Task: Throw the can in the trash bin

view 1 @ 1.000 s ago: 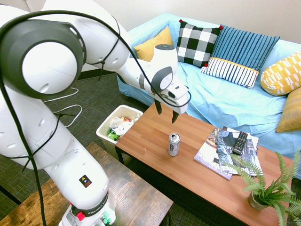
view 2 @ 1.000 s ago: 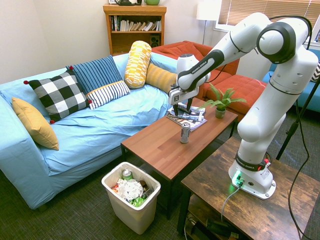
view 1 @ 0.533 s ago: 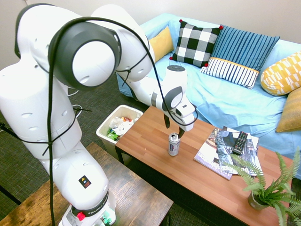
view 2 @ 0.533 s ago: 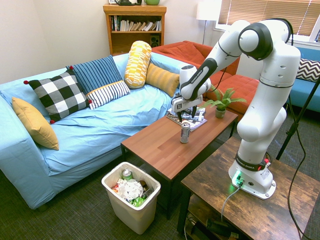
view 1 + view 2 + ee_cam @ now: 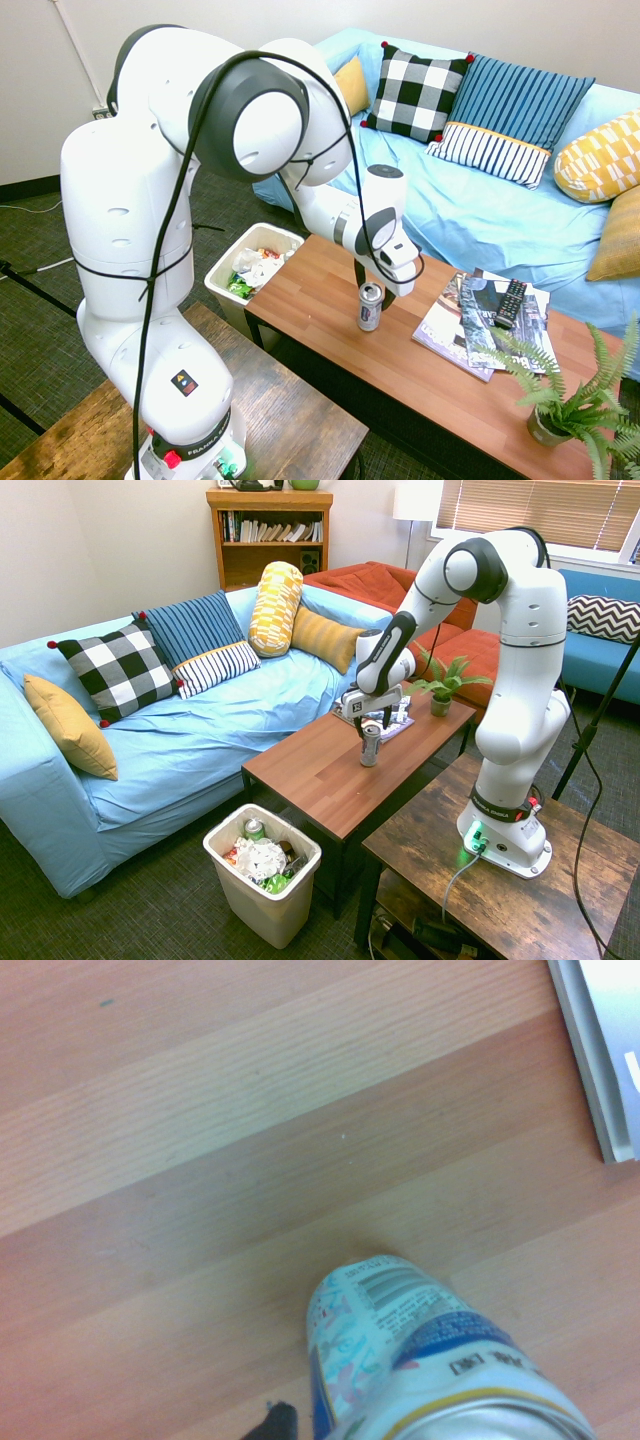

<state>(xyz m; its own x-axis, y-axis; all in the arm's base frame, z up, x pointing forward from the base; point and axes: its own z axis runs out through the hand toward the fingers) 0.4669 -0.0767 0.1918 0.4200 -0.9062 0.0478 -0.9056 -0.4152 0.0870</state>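
We find the can point(image 5: 369, 312) standing upright on the wood-topped coffee table point(image 5: 315, 290), its silver top facing up. The gripper point(image 5: 374, 284) is right at it, angled down, fingers spread apart and nothing clamped between them.

From the first exterior view we see the fingertips close around the can's upper part: one near its top on the side toward the bin, the other just past it on the side toward the magazines point(image 5: 463, 335). The can partly covers both. From the second exterior view the fingers come down at the can's upper end, the can reaching below them to the tabletop. Whether either finger touches the metal, we cannot tell.

In the wrist view we have the can large and close: barcode, blue band, pale floral print, a yellow ring just under the rim. A dark sliver shows beside it, too blurred for us to read.

We note the trash bin point(image 5: 262, 900) on the floor by one end of the table, well apart from can and gripper, with crumpled white paper point(image 5: 261, 859) and a green can point(image 5: 254, 829) inside. Toward the other end we log the magazines, a black remote point(image 5: 510, 304) on top, and a potted fern point(image 5: 547, 425).
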